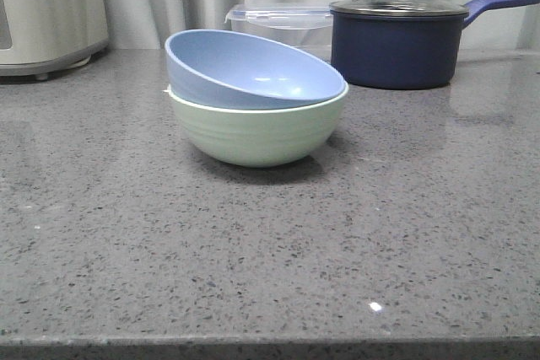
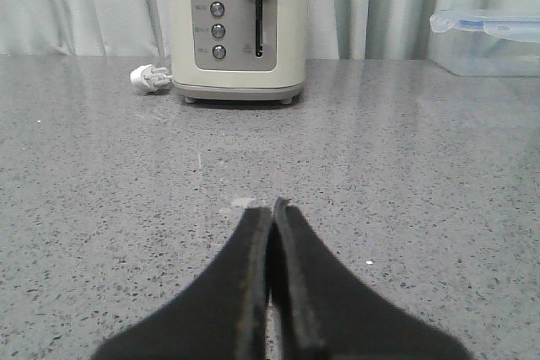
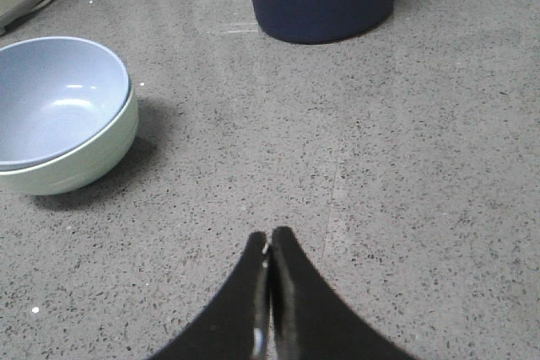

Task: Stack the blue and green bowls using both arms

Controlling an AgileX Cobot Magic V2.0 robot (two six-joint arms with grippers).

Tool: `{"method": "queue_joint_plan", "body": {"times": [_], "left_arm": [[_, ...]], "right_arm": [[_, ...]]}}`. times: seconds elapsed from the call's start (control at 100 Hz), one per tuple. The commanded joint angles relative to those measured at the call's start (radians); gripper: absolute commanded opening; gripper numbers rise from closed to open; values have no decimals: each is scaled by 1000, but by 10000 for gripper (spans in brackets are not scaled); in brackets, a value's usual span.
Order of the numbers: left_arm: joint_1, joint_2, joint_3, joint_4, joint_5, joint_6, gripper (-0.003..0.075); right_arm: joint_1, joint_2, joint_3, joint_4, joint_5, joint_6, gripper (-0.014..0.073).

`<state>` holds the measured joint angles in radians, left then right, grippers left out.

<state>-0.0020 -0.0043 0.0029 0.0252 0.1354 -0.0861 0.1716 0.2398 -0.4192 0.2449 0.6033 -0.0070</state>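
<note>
The pale blue bowl [image 1: 253,69] rests tilted inside the mint-green bowl [image 1: 257,137] at the middle of the counter; its left rim stands higher. The right wrist view shows the same pair, blue bowl [image 3: 55,99] in green bowl [image 3: 80,162], well off to one side of my right gripper [image 3: 270,238]. That gripper is shut and holds nothing. My left gripper [image 2: 270,208] is also shut and empty, over bare counter, with neither bowl in its view. No arm or gripper appears in the front view.
A dark navy lidded saucepan [image 1: 396,40] stands at the back right, a clear plastic container [image 1: 283,23] behind the bowls. A cream toaster [image 2: 236,27] with a white plug [image 2: 150,78] stands at the back left. The counter's front edge [image 1: 270,347] is near.
</note>
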Motion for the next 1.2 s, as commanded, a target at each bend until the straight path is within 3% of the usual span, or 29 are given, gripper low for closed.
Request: {"method": "queue_joint_plan", "body": {"times": [0.0,0.35,0.69,0.91,1.19], "left_arm": [[2,-34,41,-7,-81,3,-20],[2,-34,41,-7,-81,3,-20],[2,-34,41,-7,-81,3,-20],[2,-34,41,-7,-81,3,-20],[2,-34,41,-7,-81,3,-20]], "right_arm": [[-4,8,-24,4,-78,-11,1],[-23,8,-13,-21,-122,-11,1],[-96,-18,177,-164,-458,-10,1],[-96,-112,379,-231,-709,97,1],[-96,-256,447,-236,-642,114,1]]}}
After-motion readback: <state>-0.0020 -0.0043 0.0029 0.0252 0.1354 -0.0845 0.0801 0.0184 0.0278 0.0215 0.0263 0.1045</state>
